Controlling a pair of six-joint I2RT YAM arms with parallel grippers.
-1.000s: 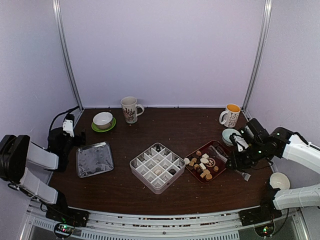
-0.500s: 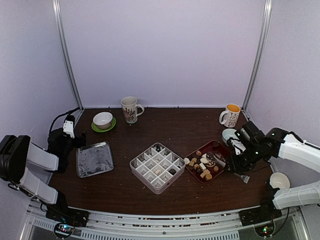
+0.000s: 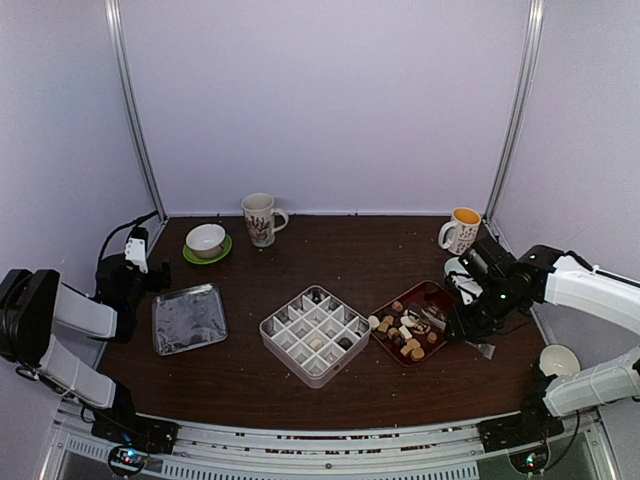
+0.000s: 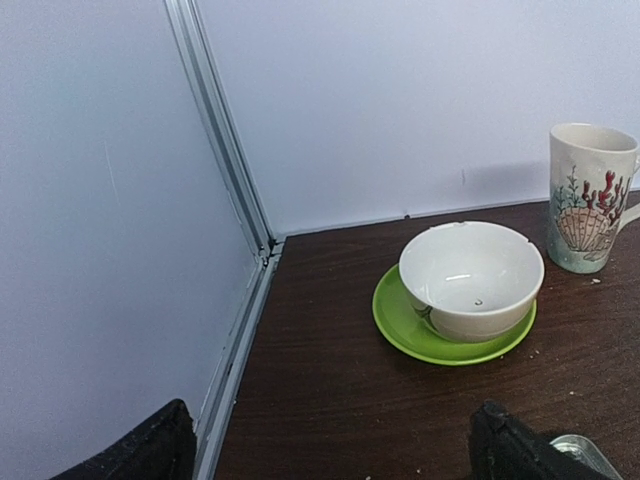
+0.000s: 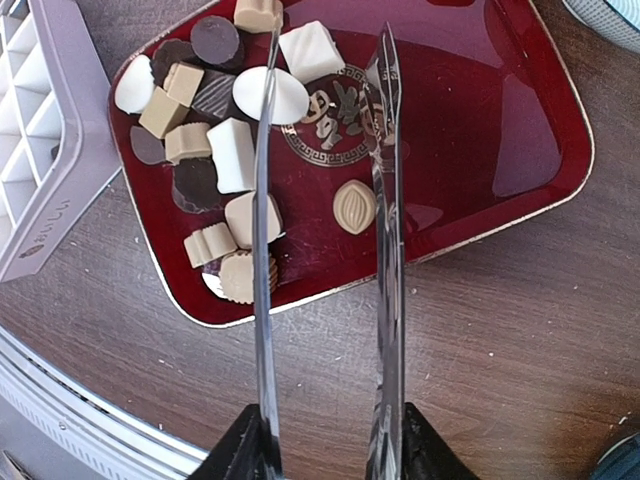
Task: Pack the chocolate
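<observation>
Chocolate picking is the step we are on. Our right gripper is closed on the back end of the tongs and squeezes them only a little. The two long metal arms stick out in front of it with a gap between them. Nothing is pinched in the tongs yet.

The chocolate sits in a heap on the red tray, right under the tongs and in front of the gripper. Most pieces lie by the left arm of the tongs. A white square piece lies between the two tips, far out in front. A tan oval piece lies between the arms, closer to the gripper. We cannot tell how high the tips are above the tray.

The white box with little rooms is off to the left of this gripper, just past the tray. A few rooms have a piece in them and most look bare, so we think the job is near its start.

Next we should bring the tips down around one piece, squeeze softly, lift it, and carry it left to a bare room.

Our left gripper is wide open and holds nothing. A white bowl on a green saucer and a mug sit in front of it.
</observation>
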